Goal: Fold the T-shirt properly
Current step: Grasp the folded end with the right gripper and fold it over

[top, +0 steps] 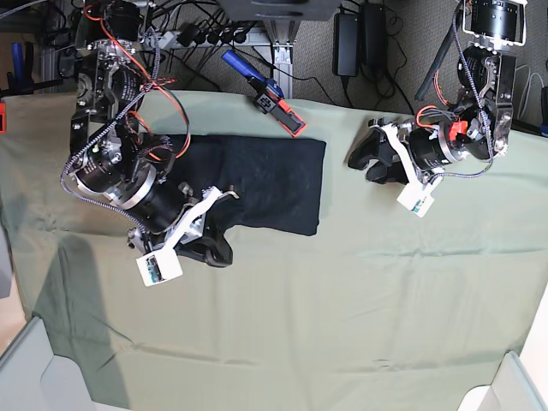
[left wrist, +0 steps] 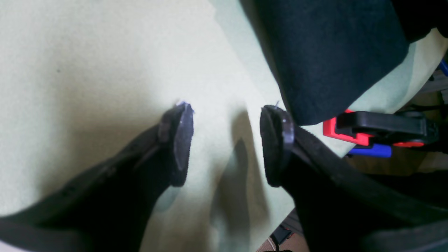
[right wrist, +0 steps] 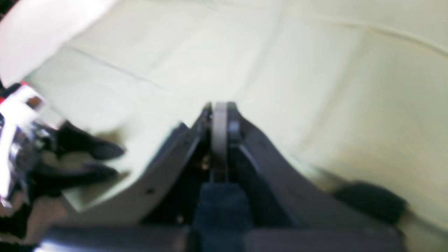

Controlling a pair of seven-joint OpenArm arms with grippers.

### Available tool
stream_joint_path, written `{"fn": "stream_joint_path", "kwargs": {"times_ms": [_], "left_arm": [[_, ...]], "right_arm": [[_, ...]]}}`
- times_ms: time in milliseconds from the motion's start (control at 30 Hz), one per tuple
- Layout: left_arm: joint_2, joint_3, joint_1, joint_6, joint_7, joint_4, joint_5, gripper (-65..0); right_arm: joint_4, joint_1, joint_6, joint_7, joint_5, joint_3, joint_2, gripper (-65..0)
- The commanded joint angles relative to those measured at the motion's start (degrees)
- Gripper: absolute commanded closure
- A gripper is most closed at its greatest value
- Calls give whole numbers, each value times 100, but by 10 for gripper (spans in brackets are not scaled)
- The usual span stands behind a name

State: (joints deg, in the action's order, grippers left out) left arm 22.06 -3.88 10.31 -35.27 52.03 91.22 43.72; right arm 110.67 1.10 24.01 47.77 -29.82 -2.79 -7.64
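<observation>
The black T-shirt (top: 257,181) lies folded into a flat rectangle on the pale green cloth (top: 342,325), left of centre. The left wrist view shows one of the T-shirt's corners (left wrist: 332,52) at the upper right. My left gripper (left wrist: 227,115) is open over bare green cloth, and its right finger (left wrist: 276,147) is just beside that corner, with nothing between the fingers. In the base view the left gripper (top: 366,163) is right of the shirt. My right gripper (right wrist: 220,108) is shut, its tips over green cloth. It sits at the shirt's front left edge (top: 216,251). No black fabric shows between its fingertips.
A clamp (top: 270,94) with blue, red and black parts lies at the cloth's back edge behind the shirt; it also shows as the clamp (left wrist: 378,126) in the left wrist view. Cables and equipment crowd the rear. Grey bins (top: 26,368) stand at the front corners.
</observation>
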Motion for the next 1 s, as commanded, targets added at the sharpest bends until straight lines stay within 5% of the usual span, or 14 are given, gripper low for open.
{"fn": "stream_joint_path", "kwargs": {"times_ms": [0,167,267,333,800,867,967], "left_arm": [[81,15,0,4,219,7,-221,-349],[81,17,0,2,216,7,-245,-349],[81,17,0,2,216,7,-243,-349],[83,15,0,4,216,7,-243,-349],[83,15,0,4,216,7,-240,-349],[83,15,0,4,216,7,-240,-349],[83,15,0,4,219,7,-240,-349]], "right_arm": [[118,9,435,-81,-175,-20,-118,0],[118,-352,433,-74,-188,-20,-214,-24],[120,-437,433,-85,26,-13,-201,-339],[125,-466,433,-98,170,-13,-201,-419],[39,-463,402,-236,1526,800,-201,-402],[-20,-463,295,-282,1764,949,-201,-292],[-31,-463,232,-273,1902,1003,-203,-27]]}}
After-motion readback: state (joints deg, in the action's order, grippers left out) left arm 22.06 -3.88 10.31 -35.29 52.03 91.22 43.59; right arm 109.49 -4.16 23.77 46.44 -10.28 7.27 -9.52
